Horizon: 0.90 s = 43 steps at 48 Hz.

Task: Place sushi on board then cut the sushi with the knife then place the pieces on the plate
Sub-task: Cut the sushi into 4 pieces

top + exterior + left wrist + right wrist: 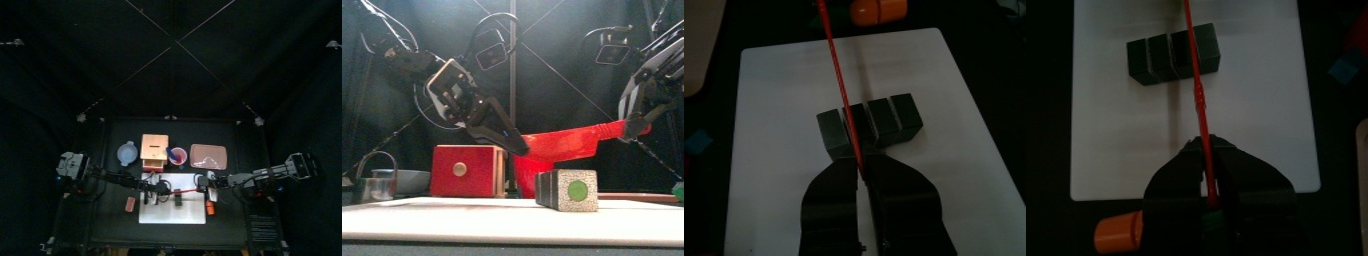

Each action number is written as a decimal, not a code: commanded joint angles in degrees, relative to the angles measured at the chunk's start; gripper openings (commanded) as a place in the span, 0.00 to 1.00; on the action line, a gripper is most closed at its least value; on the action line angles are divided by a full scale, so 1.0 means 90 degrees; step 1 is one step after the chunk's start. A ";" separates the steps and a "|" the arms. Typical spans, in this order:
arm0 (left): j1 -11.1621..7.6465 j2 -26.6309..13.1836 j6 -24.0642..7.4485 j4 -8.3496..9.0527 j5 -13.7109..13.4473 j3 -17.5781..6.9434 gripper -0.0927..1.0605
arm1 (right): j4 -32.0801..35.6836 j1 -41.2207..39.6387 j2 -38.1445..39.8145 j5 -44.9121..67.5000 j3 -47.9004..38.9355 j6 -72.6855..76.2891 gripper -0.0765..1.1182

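While my left gripper point(862, 163) pinches one end of the red knife point(563, 146), jaws closed down to the blade's thickness, my right gripper point(1204, 150) clamps the other end just as tightly. The blade is strung between the two, over the middle of the white cutting board point(784, 200). The sushi roll point(871, 125) sits directly beneath it on the board, its dark green blocks pressed together in one piece. The knife crosses the roll from above and looks to hang just clear of its top.

The first step is done, with the sushi on the board, and the cut is the step in hand. Nothing looks severed yet. My next move calls for both grippers to sink together, keeping the blade level and lined up with a seam between blocks so the roll does not skid.

The pink tray point(207, 155) lies behind the board's right back corner, with no pieces on it.
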State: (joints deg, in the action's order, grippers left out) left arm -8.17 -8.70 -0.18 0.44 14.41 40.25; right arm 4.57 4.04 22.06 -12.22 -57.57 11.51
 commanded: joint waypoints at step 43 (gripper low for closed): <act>-0.0117 -0.0010 -0.0029 0.0039 -0.0215 -0.0010 0.38 | 0.0000 -0.0137 -0.0352 0.0117 0.0088 0.0010 0.41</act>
State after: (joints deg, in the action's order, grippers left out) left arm -8.17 -8.96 -0.26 0.53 12.83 40.34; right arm 4.66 3.96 18.63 -10.99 -57.13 11.51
